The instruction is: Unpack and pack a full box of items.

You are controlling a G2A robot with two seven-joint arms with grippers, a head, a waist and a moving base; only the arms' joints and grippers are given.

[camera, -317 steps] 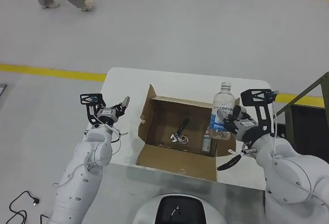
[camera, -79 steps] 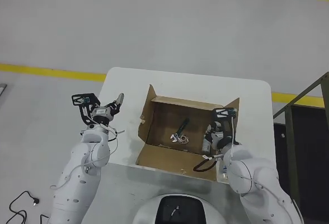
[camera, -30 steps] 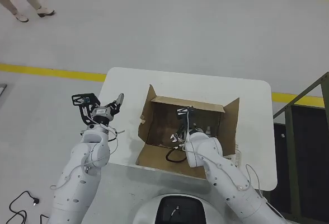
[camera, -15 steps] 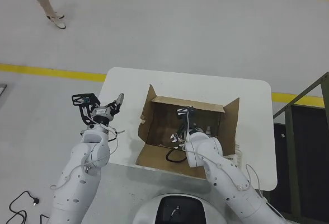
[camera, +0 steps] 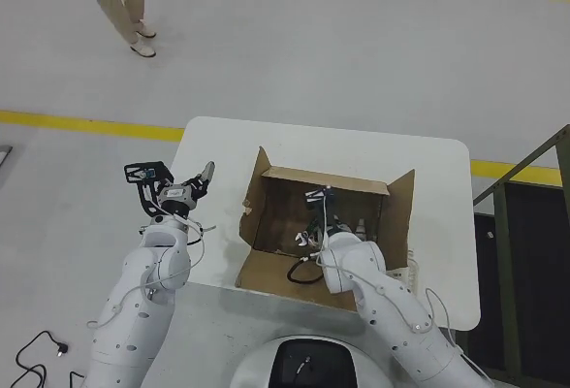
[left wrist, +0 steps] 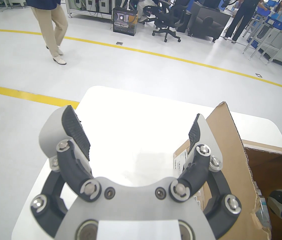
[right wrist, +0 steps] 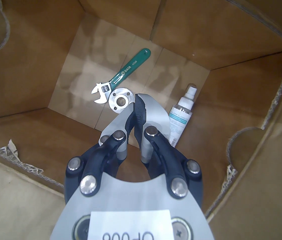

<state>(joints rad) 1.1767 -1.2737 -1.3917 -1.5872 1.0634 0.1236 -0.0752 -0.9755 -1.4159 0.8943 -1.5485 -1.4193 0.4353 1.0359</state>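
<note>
Open cardboard box (camera: 304,276) on the white table (camera: 363,145); on its floor lie a green-handled adjustable wrench (right wrist: 124,72), a round metal flange (right wrist: 119,100) just beside the wrench's head, and a spray bottle (right wrist: 182,113) near one wall. Right gripper (right wrist: 134,102) inside the box, over the flange's edge, jaws closed together, nothing between them; left gripper (left wrist: 133,126) beside the box above bare table, jaws wide apart, empty.

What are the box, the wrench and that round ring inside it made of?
Box: brown corrugated cardboard, with fluted, torn edges showing.
Wrench: shiny bare metal head, probably steel; the green handle looks plastic-coated.
Ring: bright silvery metal, seemingly machined, with bolt holes.
</note>
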